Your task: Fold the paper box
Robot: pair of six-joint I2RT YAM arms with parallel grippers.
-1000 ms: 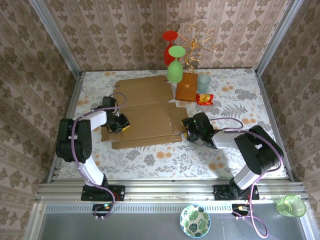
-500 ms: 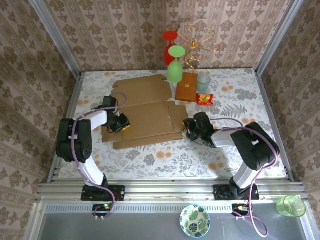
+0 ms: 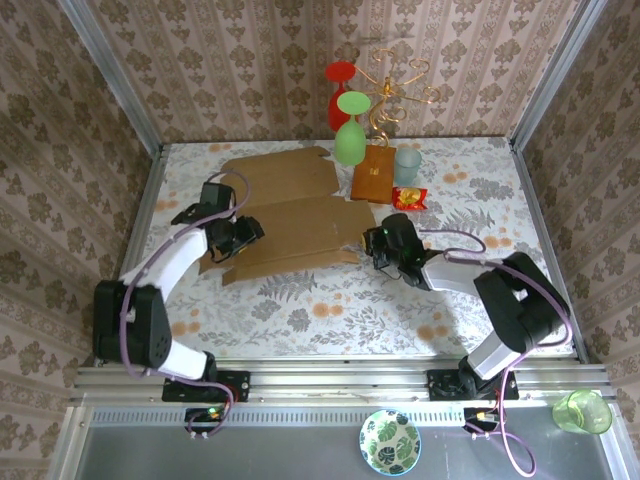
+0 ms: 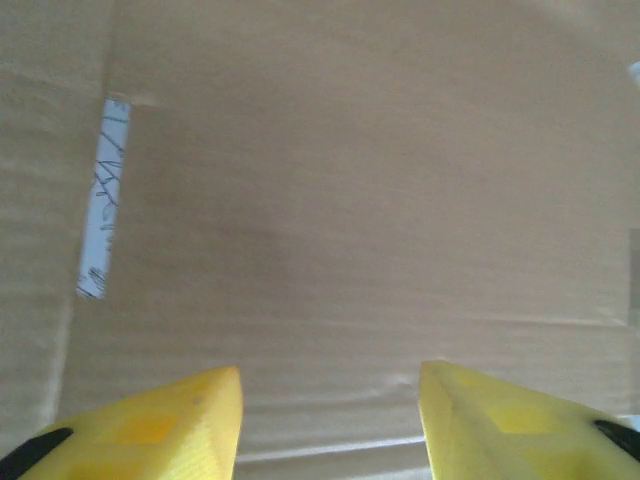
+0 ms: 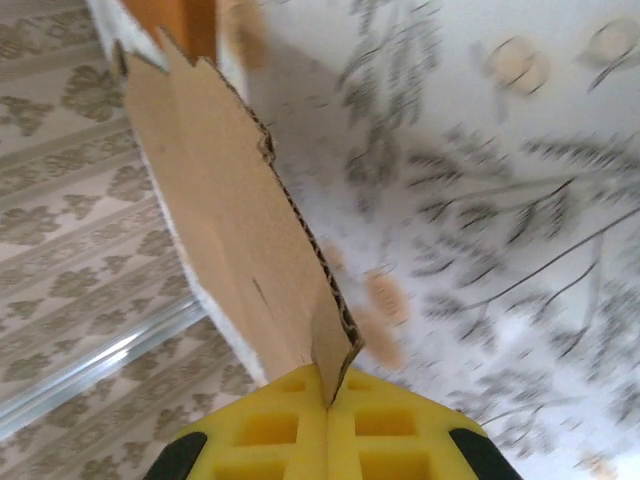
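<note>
Fold under way: the box [image 3: 290,215] lies nearly flat on the table [image 3: 330,310], left of centre, its long panels running from 9 to 3 o'clock. The right gripper [image 5: 328,398] sits at the 3 o'clock edge, jaws pressed together on a thin corner of the corrugated board. The left gripper [image 4: 330,400] sits at the 9 o'clock edge, jaws apart over the panel and gripping nothing. Likely faults: the narrow pinch may slip off or crush the corner if the flap is swung hard; with the 9 o'clock side unheld, the sheet may slide or turn instead of bending at its crease; a rising flap may strike the rack base [image 3: 372,175] and green glass [image 3: 349,140], just beside the box at 1 o'clock
</note>
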